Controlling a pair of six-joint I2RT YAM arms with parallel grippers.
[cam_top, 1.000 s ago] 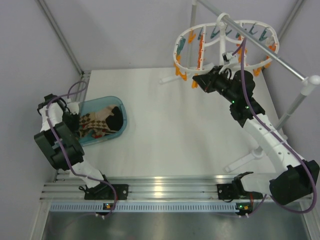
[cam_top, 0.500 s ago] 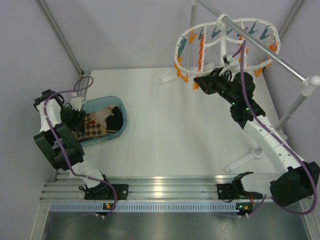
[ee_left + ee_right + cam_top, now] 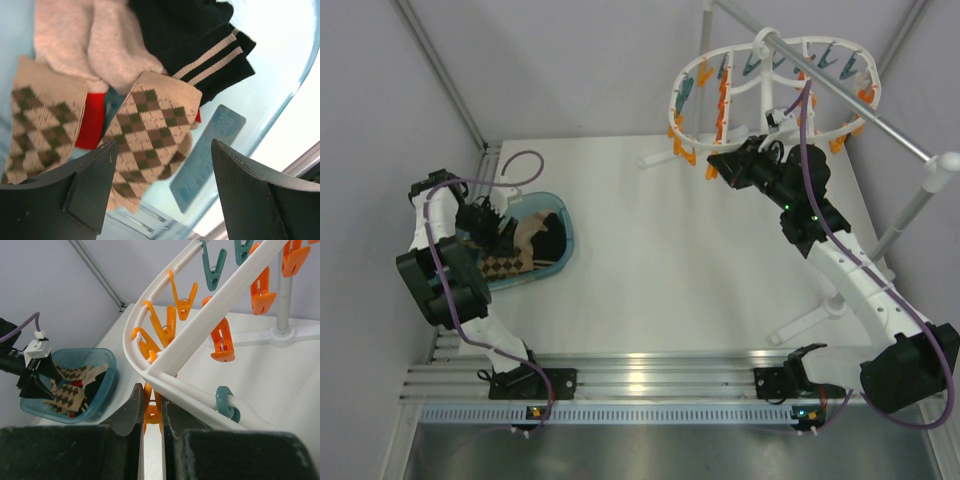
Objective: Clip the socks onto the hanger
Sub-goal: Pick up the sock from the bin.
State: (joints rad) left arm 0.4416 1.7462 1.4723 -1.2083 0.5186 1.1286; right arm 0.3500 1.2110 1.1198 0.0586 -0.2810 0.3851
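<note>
The left tool [image 3: 164, 150] is held wide open, its two dark fingers [image 3: 95, 185] spread to either side of one of the socks [image 3: 150, 125]. Whether it is touched cannot be told. The argyle socks are found lying in a blue tub [image 3: 270, 90], one between the fingers and a second sock [image 3: 40, 120] at the left edge of the wrist view. A red item [image 3: 90, 120] is tucked between the two. Beige socks [image 3: 85, 40] and a black sock [image 3: 210, 45] with tan stripes are piled beyond them. In the top view the tub is seen at the left side of the desk [image 3: 670, 260], with the left tool lowered over it.

The right tool [image 3: 152, 407] is narrowed onto an orange clip [image 3: 152, 415], which is pinched between its fingers just under the rim of the hanger [image 3: 210, 305]. The hanger is hung from a grey rod [image 3: 860, 105] above the far right part of the desk, well apart from the tub. Teal clips [image 3: 214, 270] and more orange ones are seen dangling from the white frame.
</note>
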